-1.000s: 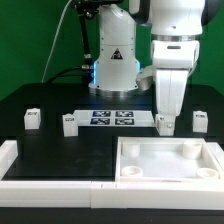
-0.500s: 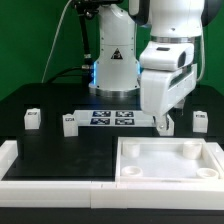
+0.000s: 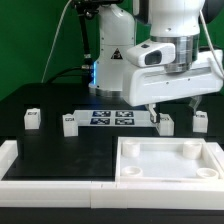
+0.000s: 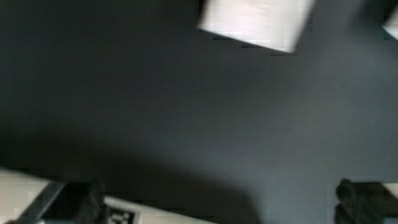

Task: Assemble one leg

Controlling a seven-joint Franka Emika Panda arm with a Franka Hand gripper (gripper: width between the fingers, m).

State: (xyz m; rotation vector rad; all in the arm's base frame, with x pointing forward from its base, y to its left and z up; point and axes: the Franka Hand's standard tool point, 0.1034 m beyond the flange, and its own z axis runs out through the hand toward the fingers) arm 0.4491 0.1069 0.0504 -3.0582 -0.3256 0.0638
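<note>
1. Below the claw [image 3: 172,108], in the exterior view, the leg [image 3: 163,123] stands upright on the black table [image 3: 50,135]. It is just under the finger on the exterior view's left, and whether that finger touches it cannot be told.
2. The claw hangs with its broad white hand turned sideways. Its two dark fingers [image 3: 151,110] are spread wide and hold nothing.
3. Past the claw's other finger, toward the exterior view's right, a second leg [image 3: 200,120] stands apart from the first.
4. On the claw's opposite side the marker board [image 3: 110,118] lies flat. Beyond it stands a third leg [image 3: 69,123], and farther out still a fourth leg [image 3: 31,118].
5. Nearer the camera than the claw sits the large white square part [image 3: 150,170] with round corner holes, clear of both fingers.
6. Between the fingers [image 4: 71,200] in the wrist view, the claw [image 4: 217,205] frames only the dark table [image 4: 178,110]. The gap is wide and the grip is empty.
7. Just beside one finger a small white piece with black tag marks [image 4: 116,213] shows at the picture's edge. It is too cut off to say whether it is the leg.
8. Ahead of the claw and well apart from both fingers lies a blurred white block [image 4: 258,22]. Which part it is cannot be told.
</note>
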